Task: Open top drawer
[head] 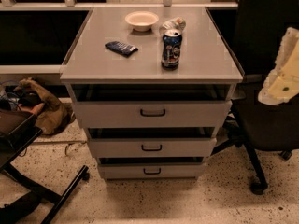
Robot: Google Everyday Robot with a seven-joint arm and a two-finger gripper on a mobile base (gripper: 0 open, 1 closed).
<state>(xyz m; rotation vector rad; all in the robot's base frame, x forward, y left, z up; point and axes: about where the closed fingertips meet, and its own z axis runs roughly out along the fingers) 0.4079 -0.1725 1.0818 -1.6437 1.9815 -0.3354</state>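
- Floor [224, 195] – pale speckled stone runs across the bottom of the frame; a light rail crosses the dark background at the top.
- Lower left: a dark slanted stand [18, 139] on black legs, cut off by the frame edge. Behind it a crumpled brown cloth [44, 106] lies on the floor.
- Centre: a grey cabinet with a flat top [93, 64], carrying, left to right, a dark blue packet [121, 47], a pale bowl [141, 20] near the back edge, a crumpled clear wrapper [172, 24] just beside the bowl, and an upright can [171, 49] in front of the wrapper.
- The top drawer [103, 115] sits directly under the cabinet top, middle of the frame, its dark bar handle [153, 112] at centre. A dark gap shows above its front.
- Below it are two narrower drawers [117, 148], stacked, each with a like handle.
- Right: a black office chair [266, 125] stands close beside the cabinet, its seat level with the top drawer.
- Right edge, upper half: the gripper [282, 73] – a cream, blurred shape in front of the chair, well apart from the handle and partly cut off. I cannot tell whether it is open or closed.
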